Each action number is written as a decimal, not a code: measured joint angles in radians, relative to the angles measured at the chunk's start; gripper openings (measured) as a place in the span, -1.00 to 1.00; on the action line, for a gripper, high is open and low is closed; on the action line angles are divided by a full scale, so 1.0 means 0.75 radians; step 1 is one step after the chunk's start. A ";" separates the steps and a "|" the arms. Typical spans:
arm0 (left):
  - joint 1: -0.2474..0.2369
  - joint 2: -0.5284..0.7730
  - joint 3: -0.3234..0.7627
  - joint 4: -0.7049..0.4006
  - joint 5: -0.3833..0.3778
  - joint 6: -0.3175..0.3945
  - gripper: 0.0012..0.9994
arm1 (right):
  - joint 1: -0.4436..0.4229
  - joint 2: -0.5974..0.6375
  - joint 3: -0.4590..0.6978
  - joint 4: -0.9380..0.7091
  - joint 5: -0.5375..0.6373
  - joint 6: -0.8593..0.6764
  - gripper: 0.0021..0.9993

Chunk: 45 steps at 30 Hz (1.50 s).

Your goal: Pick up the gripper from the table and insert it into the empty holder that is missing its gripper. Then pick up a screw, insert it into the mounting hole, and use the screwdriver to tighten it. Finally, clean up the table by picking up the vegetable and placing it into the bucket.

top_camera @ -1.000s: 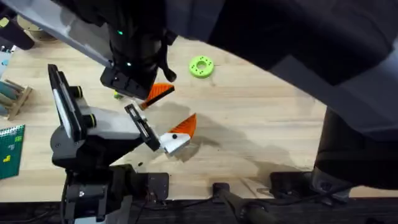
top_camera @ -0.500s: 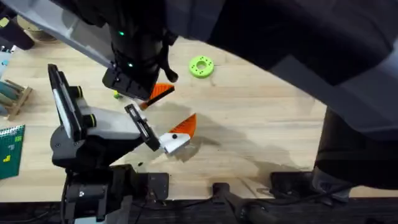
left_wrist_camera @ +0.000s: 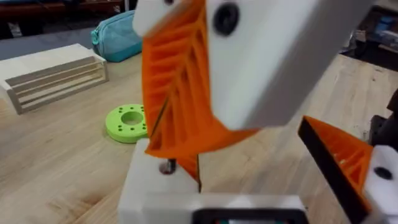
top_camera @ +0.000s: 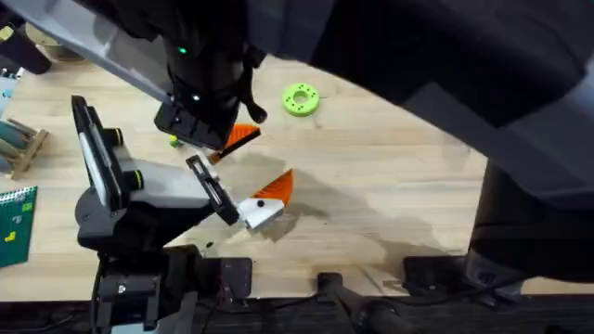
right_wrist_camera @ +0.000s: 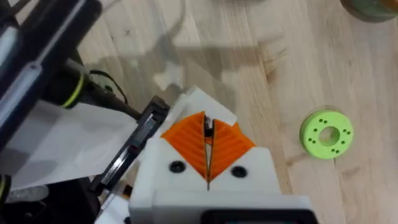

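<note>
My right gripper (right_wrist_camera: 208, 127) is shut on a thin metal piece that looks like the screw (right_wrist_camera: 209, 126). In the overhead view my right gripper (top_camera: 237, 137) reaches across from the upper right. Its orange tip points down at the holder (left_wrist_camera: 155, 190), the white mount on one side of my left gripper (top_camera: 269, 197). The left gripper's other finger (left_wrist_camera: 339, 155) carries an orange wedge and stands far off, so the jaws are open. A yellow-green speck (top_camera: 174, 142) by the right wrist may be the vegetable. The bucket (right_wrist_camera: 373, 6) shows partly. The screwdriver is out of view.
A flat green ring disc (top_camera: 300, 98) lies beyond both grippers. A wooden slatted rack (left_wrist_camera: 53, 74) and a teal pouch (left_wrist_camera: 118, 37) sit at the back. A small wooden stand (top_camera: 19, 144) and a green card (top_camera: 14, 218) lie at the table's left edge.
</note>
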 joint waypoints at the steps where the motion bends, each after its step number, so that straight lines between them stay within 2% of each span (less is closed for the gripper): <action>1: 0.000 0.000 0.000 0.000 0.000 0.000 0.97 | 0.000 0.001 0.000 -0.001 0.000 0.000 -0.99; 32: -0.001 0.000 0.000 -0.002 0.009 -0.001 0.97 | -0.001 0.022 0.001 0.043 0.000 0.000 -0.99; 45: -0.001 0.000 0.000 -0.003 0.009 -0.001 0.97 | -0.002 0.022 0.001 -0.007 -0.006 0.000 -0.99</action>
